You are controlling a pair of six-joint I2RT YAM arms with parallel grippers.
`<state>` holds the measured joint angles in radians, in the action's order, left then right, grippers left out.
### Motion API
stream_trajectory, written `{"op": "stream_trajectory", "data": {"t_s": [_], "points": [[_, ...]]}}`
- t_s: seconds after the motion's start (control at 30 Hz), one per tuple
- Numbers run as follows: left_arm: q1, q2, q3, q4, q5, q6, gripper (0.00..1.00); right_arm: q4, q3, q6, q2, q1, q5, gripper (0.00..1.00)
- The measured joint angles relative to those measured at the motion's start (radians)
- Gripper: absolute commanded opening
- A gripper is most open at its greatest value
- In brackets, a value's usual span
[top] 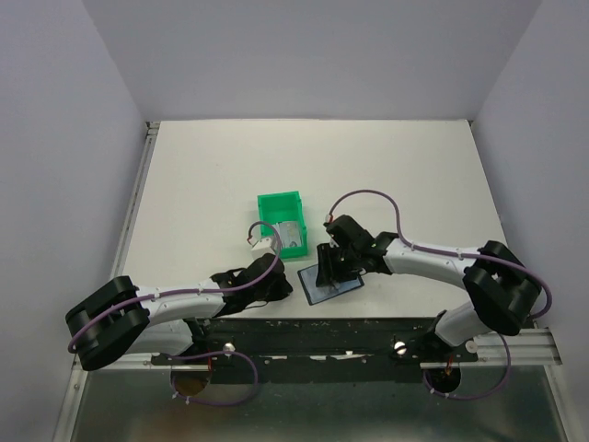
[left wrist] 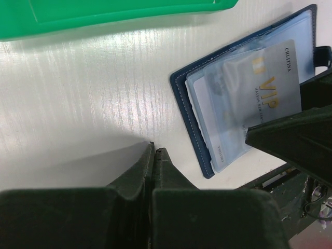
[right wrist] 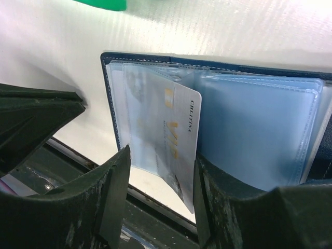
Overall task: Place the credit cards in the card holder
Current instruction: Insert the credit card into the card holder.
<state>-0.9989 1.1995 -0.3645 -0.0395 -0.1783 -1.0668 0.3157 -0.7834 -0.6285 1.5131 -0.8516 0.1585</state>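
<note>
The navy card holder lies open near the table's front edge, its clear sleeves up; it also shows in the left wrist view and the right wrist view. A silver credit card with gold "VIP" print sits partly in a sleeve, its near end sticking out; it shows in the left wrist view too. My right gripper is open astride the card, whose edge is against the right finger. My left gripper is shut and empty, left of the holder. A second grey card lies in the green bin.
The green plastic bin stands just behind the holder and shows at the top of the left wrist view. The black rail of the arm bases runs along the front edge right beside the holder.
</note>
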Motion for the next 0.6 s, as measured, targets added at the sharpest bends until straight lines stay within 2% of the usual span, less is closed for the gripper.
{"op": "stream_trajectory", "data": {"t_s": [0.6], "points": [[0.0,0.003,0.0,-0.004,0.003,0.0,0.0,0.123,0.001,-0.008,-0.079,0.0,-0.083,0.56]]}}
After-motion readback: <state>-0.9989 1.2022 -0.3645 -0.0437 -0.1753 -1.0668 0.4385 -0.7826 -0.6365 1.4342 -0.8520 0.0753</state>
